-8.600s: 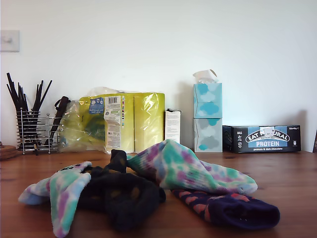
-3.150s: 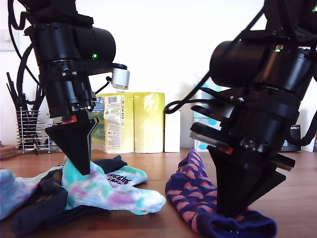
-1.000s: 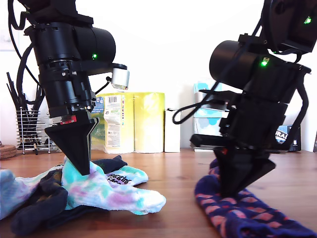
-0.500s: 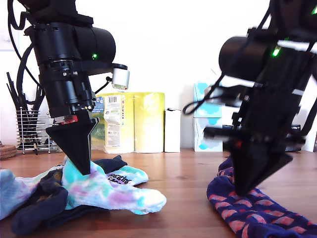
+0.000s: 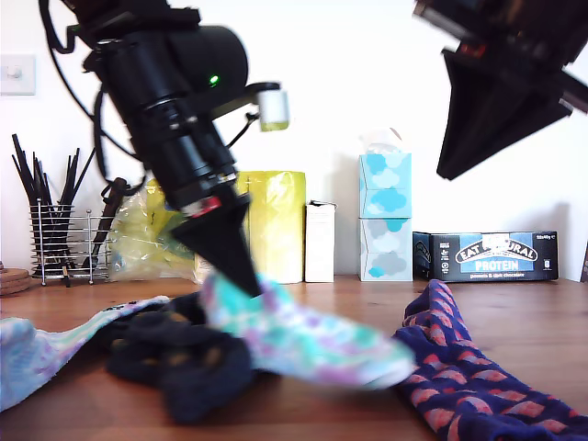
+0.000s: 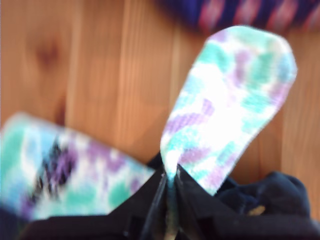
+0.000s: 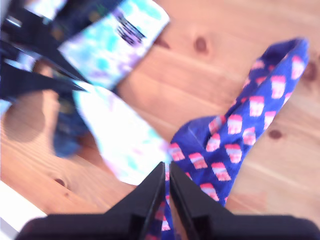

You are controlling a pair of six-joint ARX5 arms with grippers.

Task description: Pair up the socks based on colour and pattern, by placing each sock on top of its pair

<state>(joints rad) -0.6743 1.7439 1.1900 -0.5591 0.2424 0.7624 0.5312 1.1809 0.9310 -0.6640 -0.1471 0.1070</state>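
In the exterior view, my first gripper (image 5: 248, 287) is shut on a pastel tie-dye sock (image 5: 312, 342), which trails toward the view's right just above the table. The first wrist view shows that sock (image 6: 227, 105) hanging from the shut gripper (image 6: 169, 182). A second tie-dye sock (image 5: 37, 354) lies at the exterior view's left, beside a dark navy sock (image 5: 184, 354). A navy-purple sock with orange-red spots (image 5: 469, 367) lies at the exterior view's right. My second gripper (image 5: 446, 173) hangs high above it, shut and holding nothing (image 7: 167, 172); the spotted sock (image 7: 240, 135) lies below it.
Along the wall behind the wooden table (image 5: 331, 303) stand a wire holder of black utensils (image 5: 60, 239), a yellow pack of paper rolls (image 5: 266, 225), a small white carton (image 5: 320, 241), stacked tissue boxes (image 5: 386, 216) and a protein bar box (image 5: 485, 257).
My first gripper has lifted the tie-dye sock and swung it toward the exterior view's right. My second gripper has let go of the spotted sock and risen high.
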